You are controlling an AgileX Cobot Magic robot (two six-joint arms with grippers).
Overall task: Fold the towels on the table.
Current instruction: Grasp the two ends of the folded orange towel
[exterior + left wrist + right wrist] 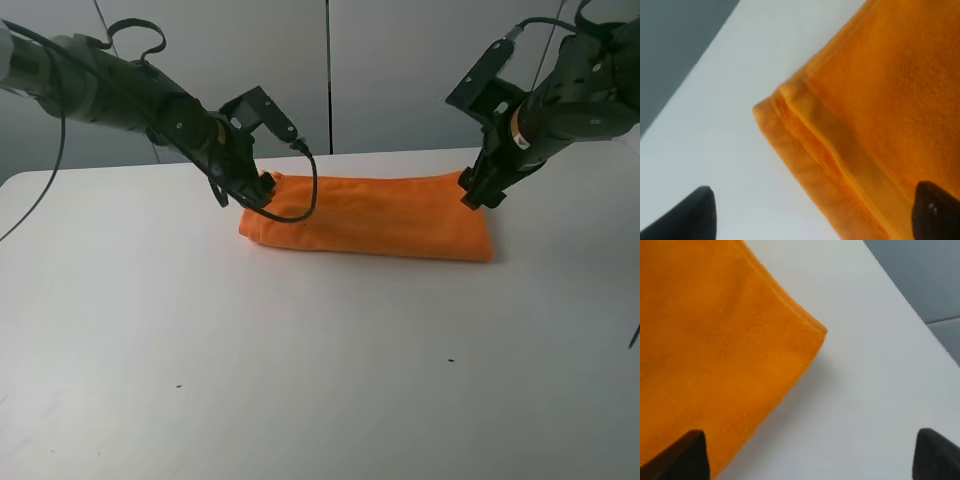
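Orange terry towel [370, 215], long layered band on white table [300, 350]; left pincer [256, 194] and right pincer [481, 196] spread.

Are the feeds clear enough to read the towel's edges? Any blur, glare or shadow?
Exterior high view: even soft light, no glare on the table, towel sharp, faint shadow along its near edge. Left wrist view: hem layers readable, dark jaws blurred. Right wrist view: towel corner slightly soft, jaws out of focus.
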